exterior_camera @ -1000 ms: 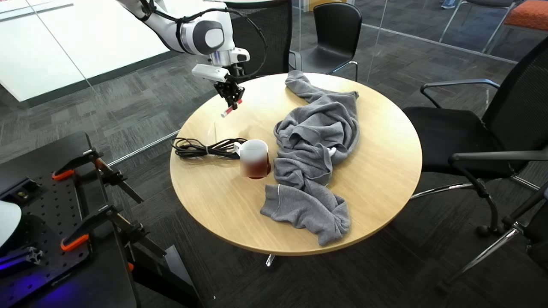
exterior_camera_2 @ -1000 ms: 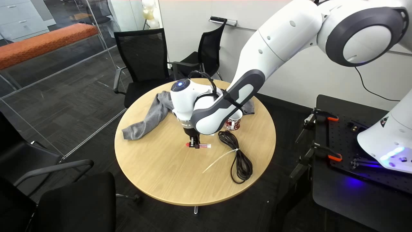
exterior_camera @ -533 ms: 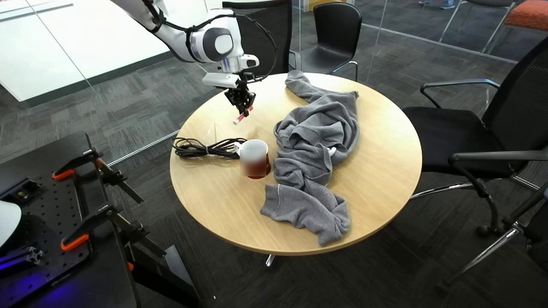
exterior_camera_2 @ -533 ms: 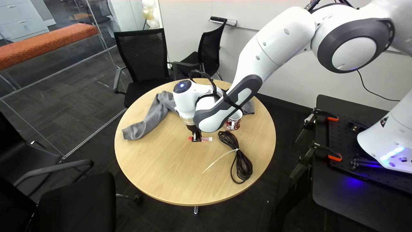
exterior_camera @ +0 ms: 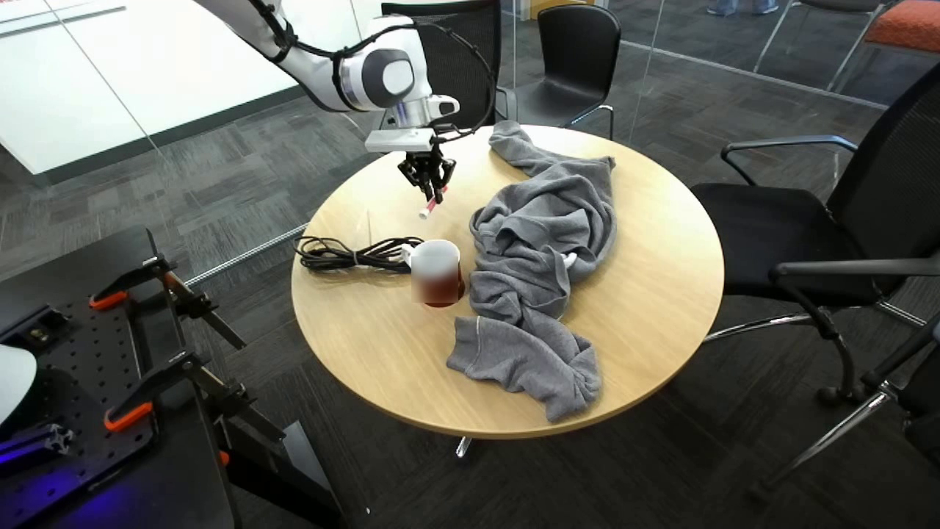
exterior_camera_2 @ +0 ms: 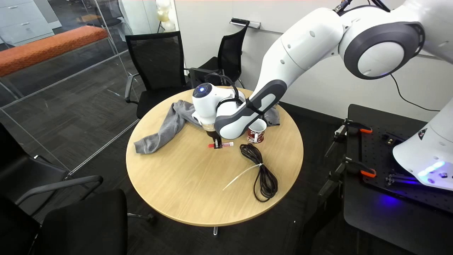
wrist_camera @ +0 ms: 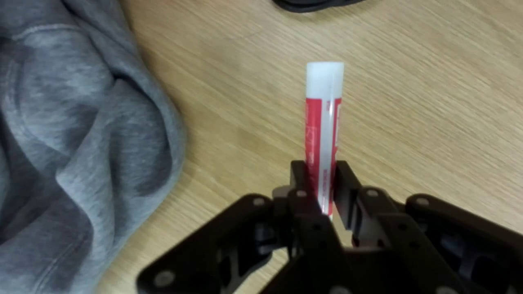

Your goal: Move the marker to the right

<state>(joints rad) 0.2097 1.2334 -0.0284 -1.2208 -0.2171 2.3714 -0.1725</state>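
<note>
Round and wooden, the table (exterior_camera: pixel 661 294) spreads beneath the hand (wrist_camera: pixel 321 175), which pinches the marker (wrist_camera: pixel 323 126), probably held aloft so it can travel without brushing the sweater (wrist_camera: pixel 94 139) beside the hand.

Marker (wrist_camera: pixel 320 134) is red with a white end, claw (wrist_camera: pixel 320 175) pretty much black, mug (exterior_camera_2: pixel 255 134) has a busy red-and-white pattern, cloth (exterior_camera: pixel 540 242) just grey.
</note>
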